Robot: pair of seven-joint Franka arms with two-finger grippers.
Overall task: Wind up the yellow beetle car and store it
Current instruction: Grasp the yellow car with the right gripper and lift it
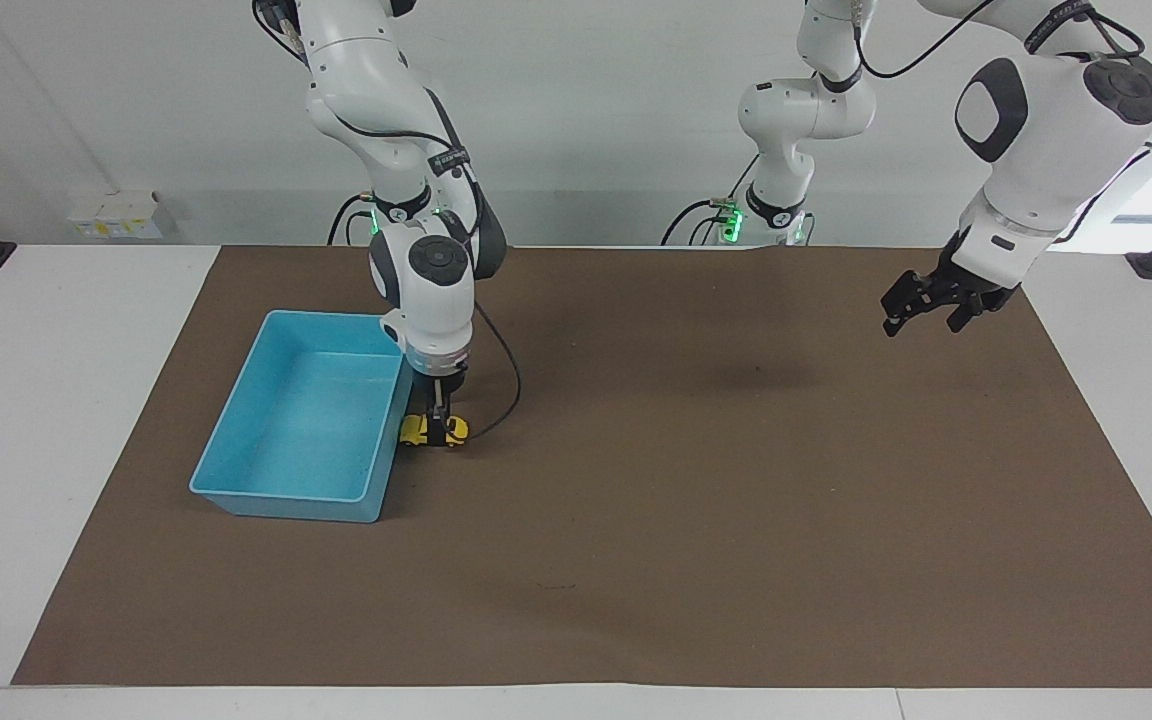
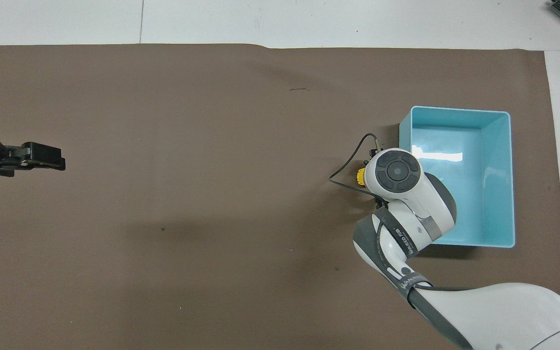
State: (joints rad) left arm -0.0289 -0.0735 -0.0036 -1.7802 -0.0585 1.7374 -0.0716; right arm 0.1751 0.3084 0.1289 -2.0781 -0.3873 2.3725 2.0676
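Note:
The yellow beetle car (image 1: 418, 430) stands on the brown mat right beside the blue bin (image 1: 281, 493), on the bin's side toward the left arm's end. My right gripper (image 1: 439, 424) points straight down and is low over the car's middle. In the overhead view the right arm's wrist covers most of the car (image 2: 359, 176), and only its yellow end shows beside the bin (image 2: 460, 111). My left gripper (image 1: 921, 318) hangs in the air over the mat at the left arm's end and holds nothing; it also shows in the overhead view (image 2: 56, 164).
The brown mat (image 1: 696, 520) covers most of the white table. The bin has nothing in it. A black cable (image 1: 506, 385) loops from the right wrist just above the mat beside the car.

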